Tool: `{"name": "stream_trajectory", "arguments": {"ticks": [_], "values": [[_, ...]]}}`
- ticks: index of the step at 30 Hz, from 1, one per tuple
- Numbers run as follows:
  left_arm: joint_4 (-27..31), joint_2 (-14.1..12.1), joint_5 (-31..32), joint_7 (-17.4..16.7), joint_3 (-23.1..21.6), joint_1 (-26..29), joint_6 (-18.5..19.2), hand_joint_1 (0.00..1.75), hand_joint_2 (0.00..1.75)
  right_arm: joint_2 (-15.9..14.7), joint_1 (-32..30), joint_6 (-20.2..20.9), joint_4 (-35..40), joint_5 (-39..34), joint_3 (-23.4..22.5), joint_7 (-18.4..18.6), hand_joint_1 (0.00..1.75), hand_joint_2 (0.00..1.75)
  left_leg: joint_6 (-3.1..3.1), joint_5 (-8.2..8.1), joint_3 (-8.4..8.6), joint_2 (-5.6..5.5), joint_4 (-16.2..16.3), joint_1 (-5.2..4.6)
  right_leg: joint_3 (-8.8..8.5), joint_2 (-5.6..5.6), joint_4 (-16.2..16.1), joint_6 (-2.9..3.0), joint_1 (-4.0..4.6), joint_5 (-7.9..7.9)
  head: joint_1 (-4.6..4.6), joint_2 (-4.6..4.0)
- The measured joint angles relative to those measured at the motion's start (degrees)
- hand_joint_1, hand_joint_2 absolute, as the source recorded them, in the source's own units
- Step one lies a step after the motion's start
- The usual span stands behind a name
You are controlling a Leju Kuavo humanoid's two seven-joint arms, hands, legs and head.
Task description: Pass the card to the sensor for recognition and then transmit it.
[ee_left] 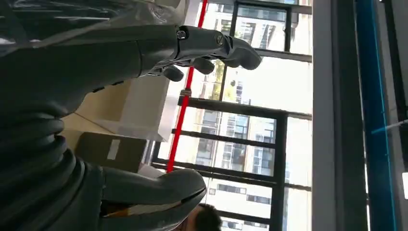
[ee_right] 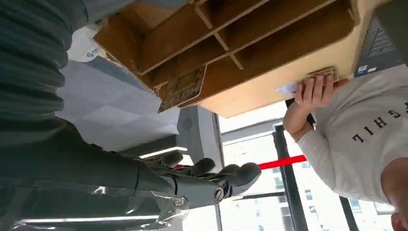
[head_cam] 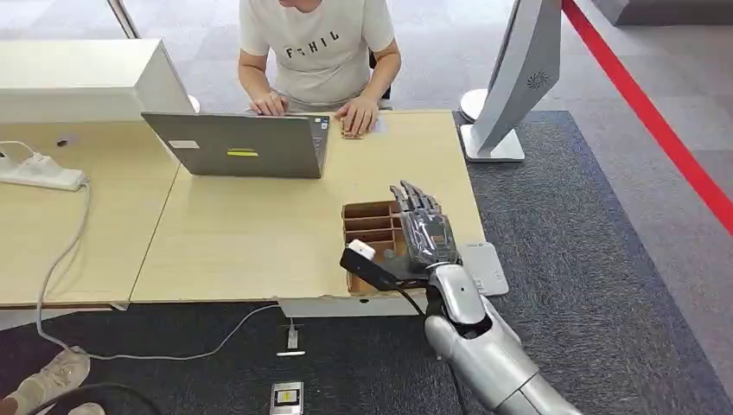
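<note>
While the right hand [head_cam: 425, 232] hovers flat over the wooden card holder [head_cam: 370, 226] at the near table [head_cam: 259, 251] edge, its fingers are extended and hold nothing. A card [ee_right: 183, 88] stands in the holder's end slot, judged to be the item to pick. The white sensor pad [head_cam: 484, 266] lies just beside the holder, at the table's right edge, so the transfer path is short. The left hand [ee_left: 207, 53] is raised, fingers extended, empty. Farther off, a laptop [head_cam: 238, 145] and a seated person [head_cam: 315, 52] bound the far side.
</note>
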State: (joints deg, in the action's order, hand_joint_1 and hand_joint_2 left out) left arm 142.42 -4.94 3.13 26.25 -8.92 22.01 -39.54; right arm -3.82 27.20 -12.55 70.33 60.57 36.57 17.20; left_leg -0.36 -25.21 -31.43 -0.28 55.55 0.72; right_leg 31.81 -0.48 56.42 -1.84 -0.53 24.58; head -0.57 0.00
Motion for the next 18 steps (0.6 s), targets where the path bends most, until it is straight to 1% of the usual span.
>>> {"name": "stream_trajectory", "arguments": {"ticks": [3, 6, 12, 15, 17, 18], "values": [[-0.22, 0.00, 0.48, -0.48, -0.02, -0.02, 0.00, 0.00, 1.75, -0.02, 1.44, -2.09, -2.66, 0.70, -0.61, 1.00, 0.00, 1.75, 0.00, 0.00, -0.01, 0.01, 0.01, 0.00, 0.01, 0.00, 0.00, 0.00, 0.00, 0.00, -0.02, 0.00], [-0.31, 0.00, 1.27, -1.48, -0.02, -0.18, 0.00, 0.00, 1.75, -0.02, 3.02, -3.23, -5.24, 1.62, -1.11, 1.35, 0.00, 1.75, 0.00, 0.00, 0.00, 0.01, 0.01, 0.00, 0.01, 0.00, 0.00, 0.00, 0.00, 0.00, 0.00, 0.00], [-0.70, 0.00, 2.53, -3.43, -0.17, -0.23, 0.00, 0.00, 1.75, -0.02, 5.02, -4.13, -10.41, 2.91, -2.07, 2.23, 0.00, 1.75, 0.00, 0.00, 0.00, 0.01, 0.02, 0.00, 0.01, 0.00, 0.00, 0.00, 0.00, 0.00, 0.00, 0.00], [-0.70, 0.00, 2.75, -3.54, -0.17, -0.15, 0.00, 0.00, 1.75, -0.02, 5.37, -4.15, -12.28, 3.19, -2.43, 2.34, 0.00, 1.75, 0.00, 0.00, -0.01, 0.01, 0.02, 0.00, 0.01, 0.00, 0.00, 0.00, 0.00, 0.00, 0.00, 0.00], [-0.70, 0.00, 2.78, -3.59, -0.17, -0.09, 0.00, 0.00, 1.75, -0.02, 5.36, -4.15, -13.29, 3.28, -2.43, 2.34, 0.21, 1.75, 0.00, 0.00, -0.01, 0.01, 0.02, 0.00, 0.02, 0.00, 0.00, 0.00, 0.00, 0.00, 0.00, 0.00], [-0.70, 0.00, 2.78, -3.59, -0.17, -0.06, 0.00, 0.00, 1.75, -0.02, 5.37, -4.17, -13.79, 3.28, -2.47, 2.34, 0.21, 1.75, 0.00, 0.00, -0.01, 0.01, 0.01, 0.00, 0.02, 0.00, 0.00, 0.00, 0.00, 0.00, -0.02, 0.00]]}}
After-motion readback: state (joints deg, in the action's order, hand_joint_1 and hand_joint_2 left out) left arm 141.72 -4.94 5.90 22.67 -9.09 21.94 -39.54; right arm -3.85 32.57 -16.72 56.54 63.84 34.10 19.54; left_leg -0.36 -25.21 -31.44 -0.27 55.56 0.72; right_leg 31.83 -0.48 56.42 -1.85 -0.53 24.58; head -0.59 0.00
